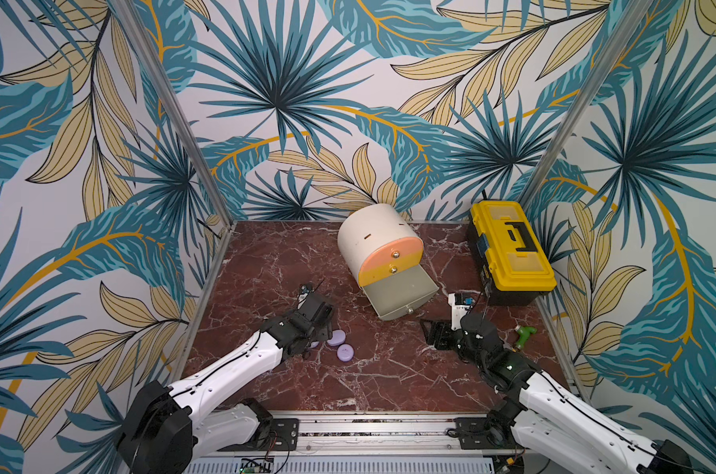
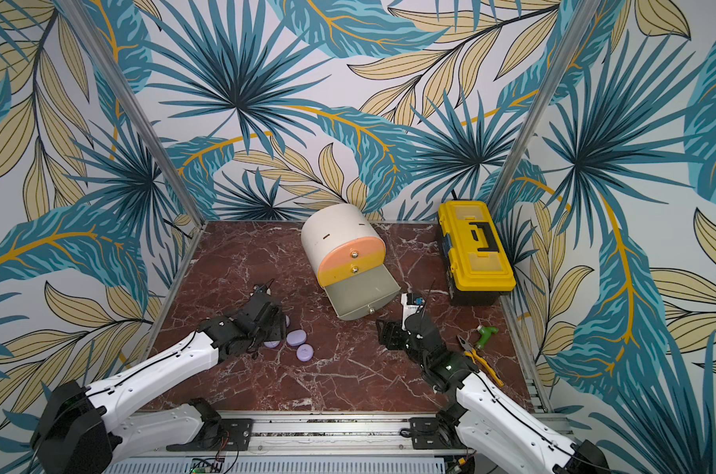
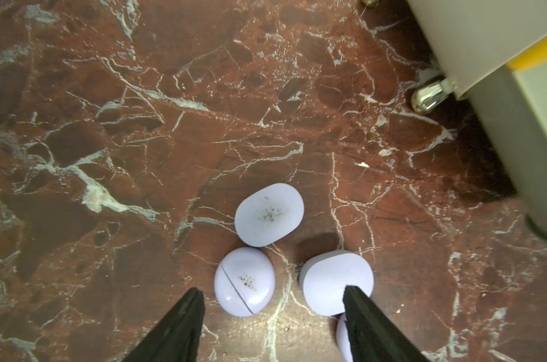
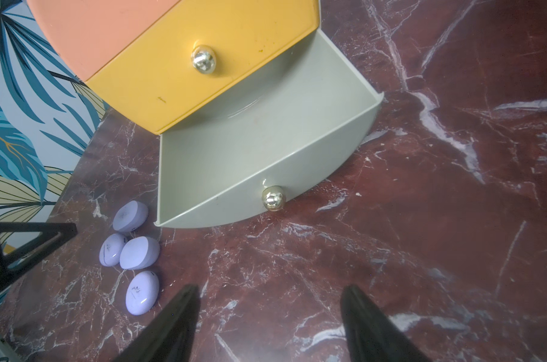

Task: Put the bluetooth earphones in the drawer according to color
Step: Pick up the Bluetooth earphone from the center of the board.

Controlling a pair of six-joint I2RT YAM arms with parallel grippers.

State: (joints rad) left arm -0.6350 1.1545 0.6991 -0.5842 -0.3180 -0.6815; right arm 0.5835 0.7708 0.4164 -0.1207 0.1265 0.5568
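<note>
Red-brown marble tabletop (image 1: 389,381), veined in white and walled by palm-leaf wallpaper (image 1: 266,102), fills the scene. The left gripper (image 3: 272,290) hangs low over it with jaws apart and nothing clamped. One of the lilac earphone cases (image 3: 244,281) lies just ahead of the gap, and a second (image 3: 336,282) is partly covered by one fingertip (image 3: 352,294); whether they touch cannot be told. A third (image 3: 269,214) lies just beyond, and a fourth (image 3: 342,338) peeks out beside the same finger.

The right gripper (image 4: 269,287) is likewise spread wide and holds nothing — it hovers over bare marble in front of the grey-beige bottom drawer (image 4: 234,200), which is pulled out. The four-case cluster sits on the table near that drawer's left corner, outside it.

Above it, the yellow drawer (image 4: 203,62) and peach drawer (image 4: 93,31) are pushed in on the cream cabinet (image 1: 372,234), which stands angled near the back wall. A yellow toolbox (image 1: 512,250) occupies the back right corner — a green-handled tool (image 1: 524,333) and pliers (image 2: 477,355) lie by the right arm.
</note>
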